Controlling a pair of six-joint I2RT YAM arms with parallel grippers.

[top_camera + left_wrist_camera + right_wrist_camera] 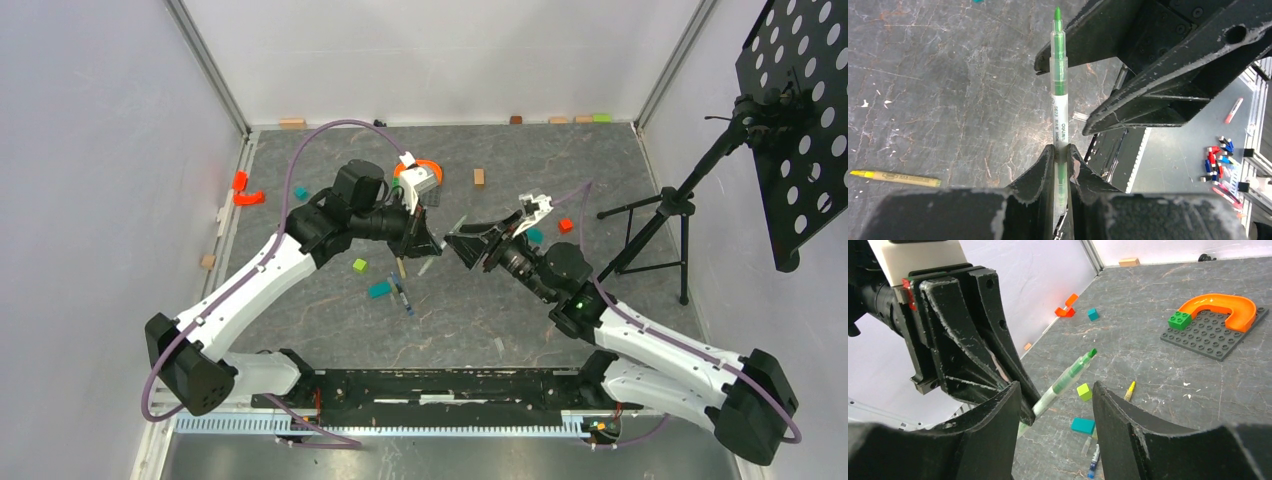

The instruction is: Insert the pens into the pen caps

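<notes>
One green pen (1058, 100) pinched in left gripper (1060, 150) | right gripper (1055, 387) jaws apart, empty | tan-yellow pen (895, 177) on table (948, 100)

Dark grey marbled table (470, 310), yellow pen (895, 177) lying flat, blue pen (404, 300) beside a teal block (379, 290), lime cube (359, 266), studded baseplate (1208, 337), red-orange pieces (248, 195) near the left wall, wooden blocks (292, 123) along the far edge

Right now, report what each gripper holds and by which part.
The left gripper is shut on the green pen, pinching the rear of its clear barrel, uncapped tip pointing out. The right gripper holds nothing; its jaws stand open.
</notes>
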